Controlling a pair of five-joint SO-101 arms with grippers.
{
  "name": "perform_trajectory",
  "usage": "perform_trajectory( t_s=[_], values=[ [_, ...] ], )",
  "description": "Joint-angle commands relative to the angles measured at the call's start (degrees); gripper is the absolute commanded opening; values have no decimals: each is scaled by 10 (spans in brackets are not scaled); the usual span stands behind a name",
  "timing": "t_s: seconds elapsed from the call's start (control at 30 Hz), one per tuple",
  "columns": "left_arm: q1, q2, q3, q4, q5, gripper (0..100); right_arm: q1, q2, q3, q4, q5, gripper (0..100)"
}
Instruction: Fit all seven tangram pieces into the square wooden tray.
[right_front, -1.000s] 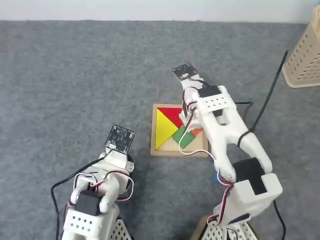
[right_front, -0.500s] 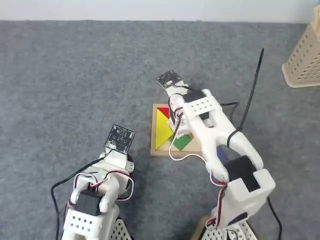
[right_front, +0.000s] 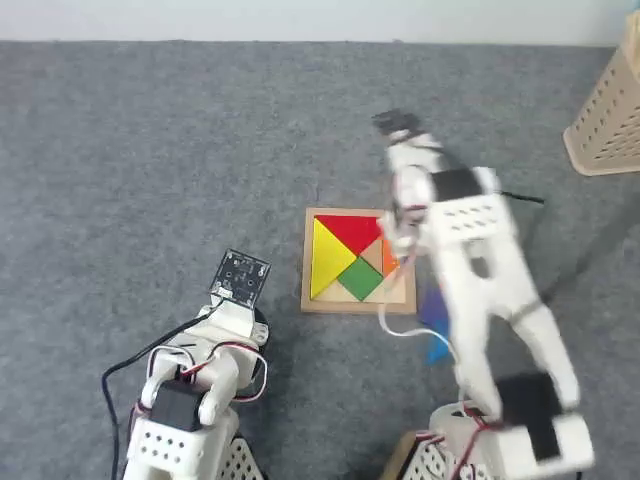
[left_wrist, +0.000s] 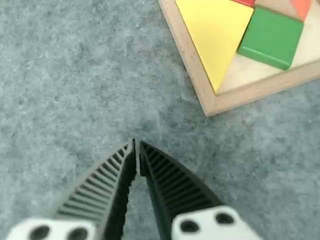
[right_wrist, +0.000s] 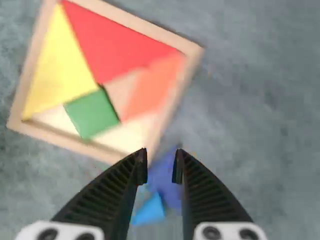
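The wooden tray (right_front: 306, 262), centre frame, is part filled; blue pieces (right_front: 434, 330) lie just lower right of it. Above them the right gripper (right_wrist: 159, 157) is held apart, empty; the left gripper (left_wrist: 136, 147) is pressed together. One must be grasped next.

Soft, even light from overhead spreads bright and diffuse across the grey carpet (right_front: 150, 150) covering the bench. The right arm (right_front: 470, 250) lays only a pale, soft-edged shadow on the carpet beside it. Ahead of the left fingers (left_wrist: 112, 190), the rim of the wooden tray (left_wrist: 200, 85) draws a thin dark line along its outer edge, and the yellow triangle (left_wrist: 215, 30) beyond is lit flat and matte. Beyond the right fingers (right_wrist: 117, 195), a deeper shadow hugs the tray's far corner.
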Motion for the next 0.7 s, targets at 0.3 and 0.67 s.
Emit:
perform_trajectory(
  t_s=[0.3, 0.67],
  values=[
    [2, -11, -11, 4, 4, 12, 58, -101, 249, -68, 136, 20],
    [2, -11, -11, 4, 4, 12, -36, -95, 296, -102, 83, 172]
  ],
)
